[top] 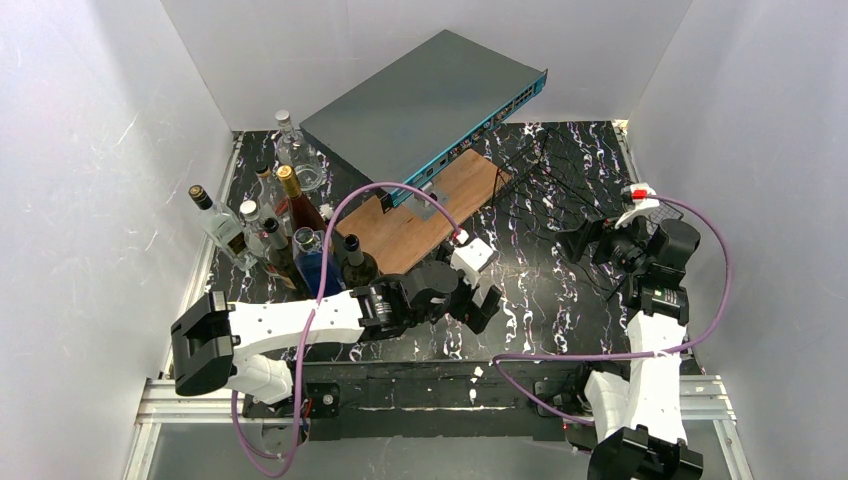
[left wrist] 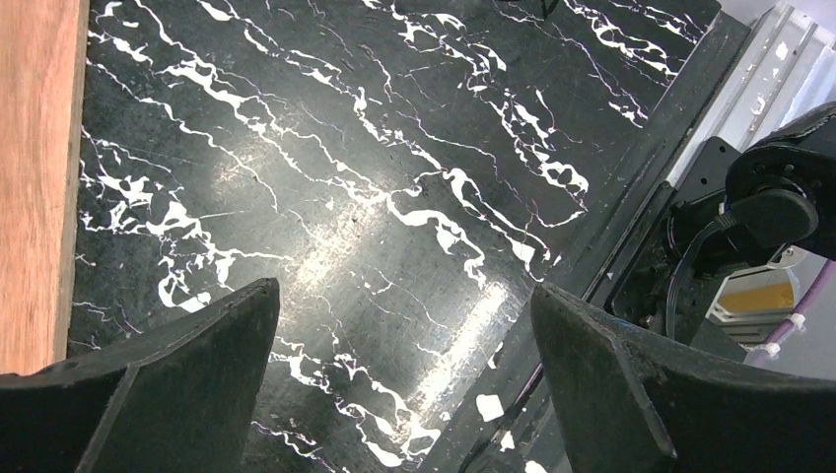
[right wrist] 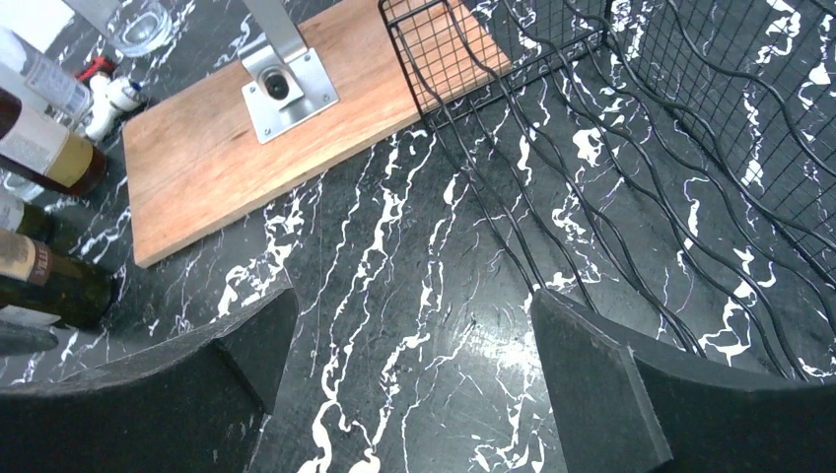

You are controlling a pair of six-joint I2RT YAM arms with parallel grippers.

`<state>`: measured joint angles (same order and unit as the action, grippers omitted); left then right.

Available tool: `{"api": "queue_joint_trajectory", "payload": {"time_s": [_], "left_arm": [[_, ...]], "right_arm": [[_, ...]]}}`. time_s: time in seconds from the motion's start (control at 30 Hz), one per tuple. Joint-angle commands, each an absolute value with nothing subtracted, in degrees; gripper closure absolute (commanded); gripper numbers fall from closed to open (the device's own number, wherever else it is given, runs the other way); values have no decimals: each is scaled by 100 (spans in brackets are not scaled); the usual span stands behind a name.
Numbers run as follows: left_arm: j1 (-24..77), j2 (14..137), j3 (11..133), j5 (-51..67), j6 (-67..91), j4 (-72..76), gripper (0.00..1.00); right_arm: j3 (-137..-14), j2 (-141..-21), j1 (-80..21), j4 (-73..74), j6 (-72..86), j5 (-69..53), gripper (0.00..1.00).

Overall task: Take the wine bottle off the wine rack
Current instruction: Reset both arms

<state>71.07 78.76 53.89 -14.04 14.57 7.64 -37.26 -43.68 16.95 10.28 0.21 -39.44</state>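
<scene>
black marble beneath me

i work over a black, white-veined table (top: pixel 530 300). a wooden board (top: pixel 415 228) lies on it. the wire wine rack (top: pixel 562 172) sits just right of that board; upright bottles (top: pixel 285 235) crowd its left.

Grey network switch (top: pixel 425 100) tilted over wooden board (top: pixel 412 226)

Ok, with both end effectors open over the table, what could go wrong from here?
1. The left arm lies close against the bottles; a swing could topple one.
2. The right end effector hovers open beside the rack, which shows no bottle; it could snag the thin wires.
3. The left arm's cable loops over the board and might catch on the switch.
</scene>
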Motion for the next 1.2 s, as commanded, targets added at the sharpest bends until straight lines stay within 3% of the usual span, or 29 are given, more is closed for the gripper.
{"api": "queue_joint_trajectory", "payload": {"time_s": [0.0,1.17], "left_arm": [[7137,7829,5293,-1546,1587,974,2],[7137,7402,4904,-1564,1714,1046,2]], "right_arm": [[-3648,-4229,1783,581,553,-3713,2],[-3533,-4183,1890,361,826,-3602,2]]}}
